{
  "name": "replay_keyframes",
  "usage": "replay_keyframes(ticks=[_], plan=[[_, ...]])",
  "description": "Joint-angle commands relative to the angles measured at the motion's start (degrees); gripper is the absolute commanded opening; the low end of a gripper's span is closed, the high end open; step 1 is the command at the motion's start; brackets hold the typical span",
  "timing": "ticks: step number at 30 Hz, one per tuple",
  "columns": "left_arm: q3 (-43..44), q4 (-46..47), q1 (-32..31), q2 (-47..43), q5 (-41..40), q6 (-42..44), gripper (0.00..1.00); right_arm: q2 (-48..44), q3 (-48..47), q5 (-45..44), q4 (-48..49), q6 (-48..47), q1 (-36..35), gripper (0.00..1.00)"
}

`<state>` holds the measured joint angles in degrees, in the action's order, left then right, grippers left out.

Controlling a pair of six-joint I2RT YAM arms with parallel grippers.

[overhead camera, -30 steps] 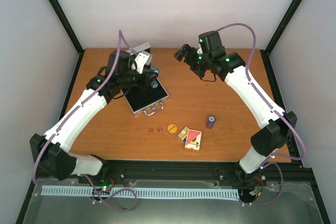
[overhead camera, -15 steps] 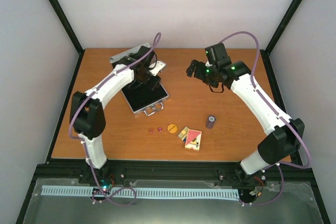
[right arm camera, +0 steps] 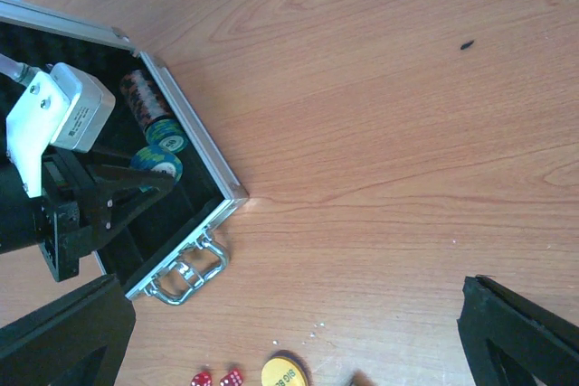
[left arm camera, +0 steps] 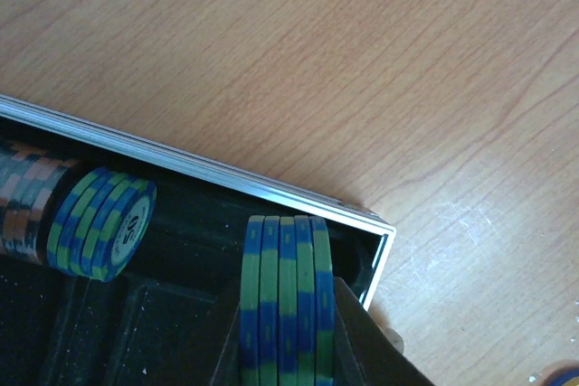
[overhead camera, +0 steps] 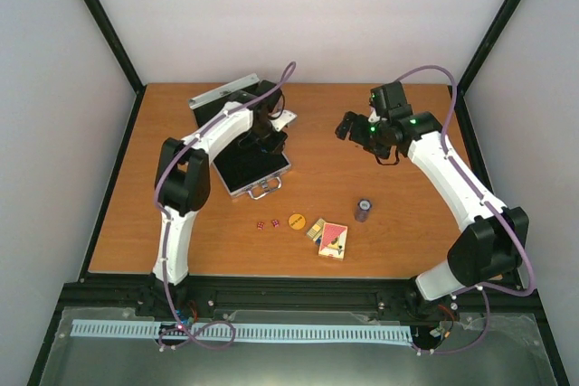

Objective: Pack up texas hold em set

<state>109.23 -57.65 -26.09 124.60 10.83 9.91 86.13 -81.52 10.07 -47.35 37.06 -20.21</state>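
The silver case (overhead camera: 271, 172) lies open on the table (overhead camera: 217, 241), with its lid (overhead camera: 220, 97) folded back on the far side and its handle (overhead camera: 265, 191) on the near side. Inside the black lining, along the case's right-hand wall, a row of chips lies on edge: dark chips (left arm camera: 23, 196) with orange stripes and, touching them, a few blue-and-green chips (left arm camera: 99, 223). The left jaws are clenched on a held stack (left arm camera: 285, 305) of more blue-and-green chips. This stack is turned on edge over the lining at the case's right corner, near that row but apart from it. The right jaws are spread wide and grasp nothing, above bare table to the right of the case. On the table just near of the case lie two red dice (overhead camera: 266, 224), a round orange button (overhead camera: 296, 221) and card decks (overhead camera: 330, 240). A small chip stack (overhead camera: 364, 210) stands further to the right of the case.
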Motion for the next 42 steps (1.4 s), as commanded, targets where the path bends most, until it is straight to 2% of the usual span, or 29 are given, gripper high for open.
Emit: replay_keyframes(ticks=[1, 9, 19, 42], plan=[[4.67, -3.25, 0.42, 1.72, -1.2, 1.69, 0.01, -1.3, 1.67, 2.48, 1.38, -1.93, 2.05, 1.0], [5.99, -5.14, 1.53, 3.65, -3.94, 3.76, 0.01, -0.03, 2.41, 4.59, 2.01, -2.66, 3.59, 1.0], [6.16, -5.11, 4.18, 4.72, -2.99, 5.53, 0.01, 1.29, 2.2, 5.23, 1.77, -3.11, 3.99, 1.0], [6.57, -5.61, 2.75, 7.66, 0.14, 4.77, 0.01, 2.16, 3.13, 5.37, 2.11, -2.78, 4.28, 1.0]])
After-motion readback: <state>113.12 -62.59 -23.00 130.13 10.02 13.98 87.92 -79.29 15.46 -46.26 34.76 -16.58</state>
